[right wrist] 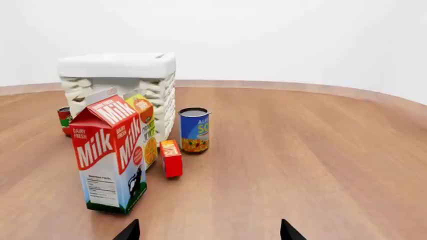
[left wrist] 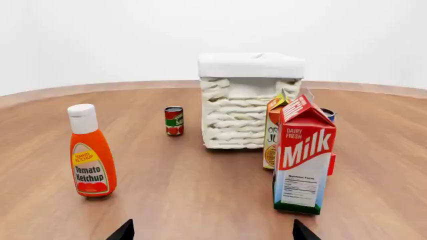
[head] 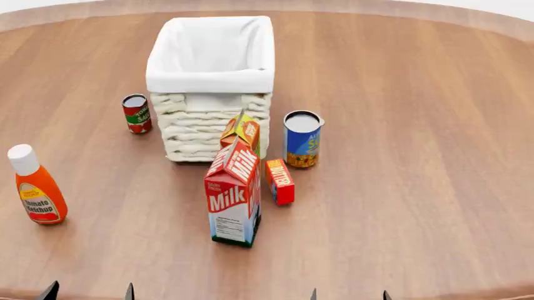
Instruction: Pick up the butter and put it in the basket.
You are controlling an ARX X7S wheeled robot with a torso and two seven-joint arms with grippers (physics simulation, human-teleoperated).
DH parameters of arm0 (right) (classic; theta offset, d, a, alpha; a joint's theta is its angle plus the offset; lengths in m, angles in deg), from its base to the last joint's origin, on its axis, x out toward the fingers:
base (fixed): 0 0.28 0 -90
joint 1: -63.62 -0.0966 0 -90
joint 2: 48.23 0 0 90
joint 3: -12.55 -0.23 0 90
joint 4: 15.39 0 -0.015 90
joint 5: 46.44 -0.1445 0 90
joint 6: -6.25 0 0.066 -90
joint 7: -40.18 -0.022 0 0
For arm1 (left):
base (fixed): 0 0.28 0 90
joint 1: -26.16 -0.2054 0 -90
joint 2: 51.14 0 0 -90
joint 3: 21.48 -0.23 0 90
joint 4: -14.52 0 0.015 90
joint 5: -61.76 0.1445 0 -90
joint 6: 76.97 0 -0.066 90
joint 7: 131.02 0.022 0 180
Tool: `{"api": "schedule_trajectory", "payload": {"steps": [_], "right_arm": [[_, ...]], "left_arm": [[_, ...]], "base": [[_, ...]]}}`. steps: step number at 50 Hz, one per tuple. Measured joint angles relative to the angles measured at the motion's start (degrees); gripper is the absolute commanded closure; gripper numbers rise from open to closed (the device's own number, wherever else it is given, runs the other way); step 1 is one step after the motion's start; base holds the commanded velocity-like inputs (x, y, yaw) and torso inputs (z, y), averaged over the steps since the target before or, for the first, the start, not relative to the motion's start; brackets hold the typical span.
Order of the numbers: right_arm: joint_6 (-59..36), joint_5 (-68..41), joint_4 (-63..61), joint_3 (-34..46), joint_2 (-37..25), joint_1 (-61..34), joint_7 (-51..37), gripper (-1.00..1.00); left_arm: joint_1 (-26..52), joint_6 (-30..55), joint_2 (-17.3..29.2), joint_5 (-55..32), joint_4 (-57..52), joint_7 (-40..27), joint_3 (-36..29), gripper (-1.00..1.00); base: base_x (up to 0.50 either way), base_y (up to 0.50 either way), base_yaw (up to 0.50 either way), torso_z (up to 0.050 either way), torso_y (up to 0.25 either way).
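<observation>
Seeing butter (head: 279, 181) upright beside milk carton (head: 232, 199), near basket (head: 210, 81); our grippers (head: 87, 291) (head: 349, 294) both spread wide, empty.

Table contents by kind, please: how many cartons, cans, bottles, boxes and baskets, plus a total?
Cartons: 2, the milk carton and the juice carton
Cans: 2, the small red can and the blue can
Bottles: 1, the ketchup bottle
Boxes: 1, the butter
Baskets: 1, the basket
Total: 7
</observation>
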Motion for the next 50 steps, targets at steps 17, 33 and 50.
{"api": "schedule_trajectory", "payload": {"steps": [17, 33, 50], "right_arm": [[1.2, -2.1, 4.0, 2.7, -2.1, -2.4, -1.9, -1.00], [1.6, -2.5, 6.7, 5.4, -3.5, -4.8, -3.7, -1.00], [0.4, -3.1, 5.9, 7.5, -4.8, -5.3, -5.0, -1.00]], "left_arm": [[3.1, -0.3, 2.3, -2.9, 4.6, -4.3, -3.1, -1.00], [4.8, -1.3, 3.9, -4.1, 7.8, -5.8, -5.4, -1.00], [5.4, -0.6, 4.8, -6.2, 7.6, -7.2, -6.3, -1.00]], "base": [[0.00, 0.00, 0.09, 0.000, 0.000], [0.00, 0.00, 0.50, 0.000, 0.000], [0.00, 0.00, 0.50, 0.000, 0.000]]}}
